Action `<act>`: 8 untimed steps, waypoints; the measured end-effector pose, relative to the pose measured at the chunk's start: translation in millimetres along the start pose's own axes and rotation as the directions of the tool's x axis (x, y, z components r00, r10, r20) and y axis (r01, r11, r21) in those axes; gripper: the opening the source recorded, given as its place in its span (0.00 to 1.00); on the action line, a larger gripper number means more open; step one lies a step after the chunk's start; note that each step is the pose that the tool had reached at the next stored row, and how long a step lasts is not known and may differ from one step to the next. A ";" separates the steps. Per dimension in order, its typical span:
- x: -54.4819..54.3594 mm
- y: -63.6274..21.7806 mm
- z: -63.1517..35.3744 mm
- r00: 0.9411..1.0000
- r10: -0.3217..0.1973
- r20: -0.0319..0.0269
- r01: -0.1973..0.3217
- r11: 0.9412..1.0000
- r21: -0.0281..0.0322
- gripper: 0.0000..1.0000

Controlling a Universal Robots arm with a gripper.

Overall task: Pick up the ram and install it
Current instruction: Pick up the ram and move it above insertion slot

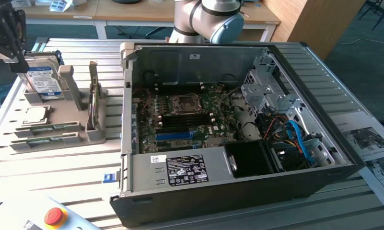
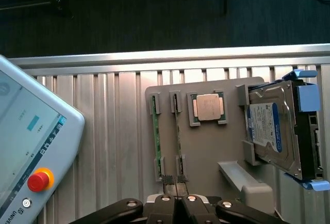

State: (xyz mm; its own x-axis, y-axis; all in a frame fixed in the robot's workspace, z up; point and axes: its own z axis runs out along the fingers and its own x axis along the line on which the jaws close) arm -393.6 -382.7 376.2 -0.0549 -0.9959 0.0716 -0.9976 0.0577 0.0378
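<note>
Two green sticks sat side by side in the grey fixture (image 2: pixel 206 152), so we read the step in hand as the approach for the pick-up. Nothing was gripped yet, & as far as we could tell no stick stood in the blue slot (image 1: pixel 179 135) inside the PC case (image 1: pixel 243 191). The gripper (image 2: pixel 178 199) hung above the fixture w/ its fingers pressed together tip to tip, clamped on nothing. The ram (image 2: pixel 177 136) we took as the target lay below the hand & ahead of the fingertips, apart from them. Its long edge ran straight away from the tips, approx. in line w/ the seam between the fingers. The second stick (image 2: pixel 156 136) lay just beside it, parallel, on the side toward the teach pendant (image 2: pixel 31 152). On the ram's other side came the CPU (image 2: pixel 208 107), then the hard drive (image 2: pixel 273 131) standing on edge. Our judgement re the grasp, not yet begun: it would need the fingers parted first, then a descent straddling one thin stick only, w/o catching its neighbour, since the two sat so near each other. The hold would prob. have to be on the board's edges, not the chips. The install pos. was well apart from the hand, over in the case.
</note>
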 end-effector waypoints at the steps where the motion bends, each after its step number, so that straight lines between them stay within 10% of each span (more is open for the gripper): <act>1: 0.0 0.0 0.0 1.000 0.000 0.000 0.000 1.000 0.000 0.10; 8: 0.0 0.0 0.0 1.000 0.000 0.000 0.000 1.000 0.000 0.10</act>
State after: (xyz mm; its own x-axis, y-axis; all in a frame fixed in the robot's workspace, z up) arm -393.6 -382.7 376.2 -0.0549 -0.9959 0.0715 -0.9976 0.0577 0.0378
